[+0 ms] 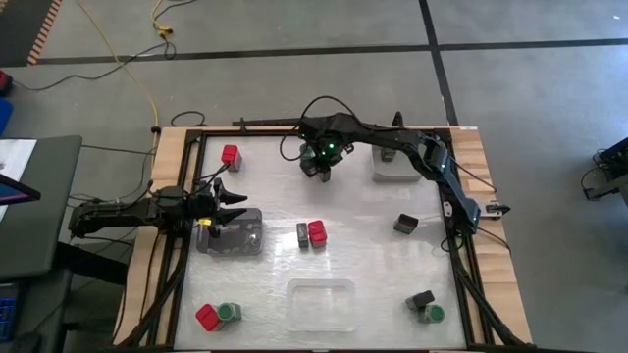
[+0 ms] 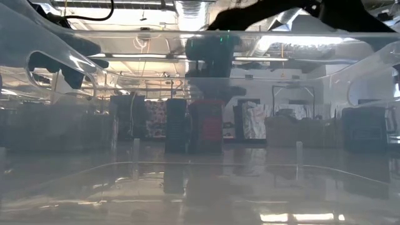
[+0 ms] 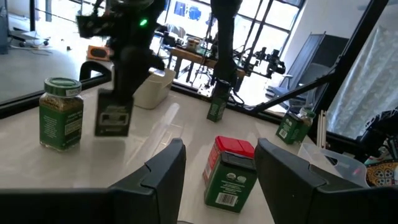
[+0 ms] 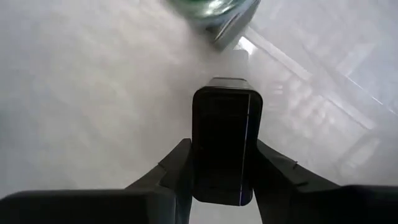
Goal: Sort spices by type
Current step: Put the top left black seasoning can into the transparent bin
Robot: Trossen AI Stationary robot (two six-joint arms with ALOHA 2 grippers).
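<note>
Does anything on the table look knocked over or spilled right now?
Nothing looks spilled. The black box right of centre sits skewed, as does the one by the green-lidded jar. Whether they have tipped over is unclear.

In the high view, the table (image 1: 265, 294) fills the centre of the frame. A lone spice tin (image 1: 231, 154) sits at its upper left. The right gripper (image 1: 318, 169), closed on a black box (image 4: 225, 146), is at upper centre, left of the grey tray (image 1: 391, 169). The left gripper (image 1: 233, 199) reaches in from the left edge over a clear tray (image 1: 245, 240). Two tins (image 1: 311, 233) touch at the centre. Another clear tray (image 1: 321, 299) lies at bottom centre, between pairs of spices at lower left (image 1: 217, 315) and lower right (image 1: 426, 307).
</note>
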